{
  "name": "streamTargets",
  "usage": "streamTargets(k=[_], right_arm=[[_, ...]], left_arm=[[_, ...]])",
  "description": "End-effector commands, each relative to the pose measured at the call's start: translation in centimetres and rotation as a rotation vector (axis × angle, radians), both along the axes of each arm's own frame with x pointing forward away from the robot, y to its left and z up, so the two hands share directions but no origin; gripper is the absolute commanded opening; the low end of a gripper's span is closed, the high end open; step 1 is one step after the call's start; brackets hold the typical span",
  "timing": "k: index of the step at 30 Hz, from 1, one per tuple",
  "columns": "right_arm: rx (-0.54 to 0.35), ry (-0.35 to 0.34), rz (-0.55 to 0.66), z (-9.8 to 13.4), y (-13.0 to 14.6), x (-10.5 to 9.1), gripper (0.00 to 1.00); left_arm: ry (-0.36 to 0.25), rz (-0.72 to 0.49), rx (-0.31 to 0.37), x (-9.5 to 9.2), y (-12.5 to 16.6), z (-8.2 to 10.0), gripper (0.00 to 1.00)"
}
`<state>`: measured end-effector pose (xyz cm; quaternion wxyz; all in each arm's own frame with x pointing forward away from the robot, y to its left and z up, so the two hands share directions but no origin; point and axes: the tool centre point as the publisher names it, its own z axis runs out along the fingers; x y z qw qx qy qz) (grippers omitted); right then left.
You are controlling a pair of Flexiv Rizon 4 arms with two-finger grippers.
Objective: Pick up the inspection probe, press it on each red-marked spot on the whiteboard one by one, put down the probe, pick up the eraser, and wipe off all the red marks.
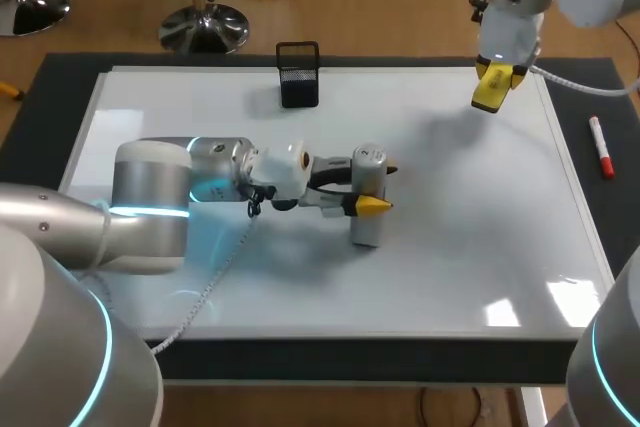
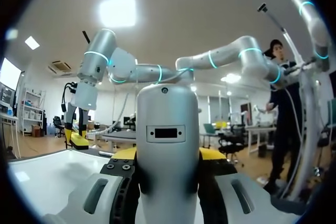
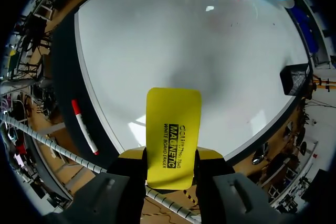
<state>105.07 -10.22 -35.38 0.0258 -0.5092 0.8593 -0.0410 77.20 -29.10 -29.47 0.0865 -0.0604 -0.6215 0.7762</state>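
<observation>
- The left pincer [image 1: 374, 188] is clamped on a silver-grey cylindrical inspection probe [image 2: 167, 145]; its yellow-tipped fingers [image 2: 212, 153] press against the probe's body from both sides.
- In the head view the probe is held upright with its lower end above the large white rectangular whiteboard [image 1: 470, 237], roughly in the board's middle. The left arm reaches in low and level from the left side.
- The right pincer [image 1: 496, 77] grips a flat yellow rectangular eraser [image 3: 173, 137], which sticks out ahead of the fingers that hold it on either side.
- This eraser hangs in the air above the whiteboard's far right corner, clear of the surface and well apart from the probe.
- A black wire-mesh pen holder [image 1: 298, 74] stands upright on the board near its far edge, between the two arms.
- A marker pen with a white barrel and red cap [image 1: 601, 160] lies on the dark worktop [image 1: 615, 207] just beside the board's right edge, off the white surface.
- Whether any red marks show on the board cannot be told from these views.
</observation>
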Motion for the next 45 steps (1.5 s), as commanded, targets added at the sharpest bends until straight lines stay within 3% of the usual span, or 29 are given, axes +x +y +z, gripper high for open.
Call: streamTargets(k=[1, 8, 20, 33, 45], right_arm=[[-0.003, 0.001, 0.002, 0.1, 0.0, 0.1, 0.0], [-0.003, 0.001, 0.002, 0.1, 0.0, 0.1, 0.0], [-0.003, 0.001, 0.002, 0.1, 0.0, 0.1, 0.0], [-0.003, 0.001, 0.002, 0.1, 0.0, 0.1, 0.0], [-0.003, 0.001, 0.002, 0.1, 0.0, 0.1, 0.0]], left_arm=[[0.001, 0.0, 0.005, 0.0, 0.0, -0.3, 0.0], [0.0, 0.011, 0.009, 0.0, 0.1, -0.2, 0.0], [-0.066, 0.079, 0.004, 1.9, 2.5, 3.5, 0.0], [-0.131, 0.248, 0.013, 7.4, 8.0, 6.4, 0.0], [-0.11, 0.431, 0.005, 12.9, 13.9, 7.1, 0.0]])
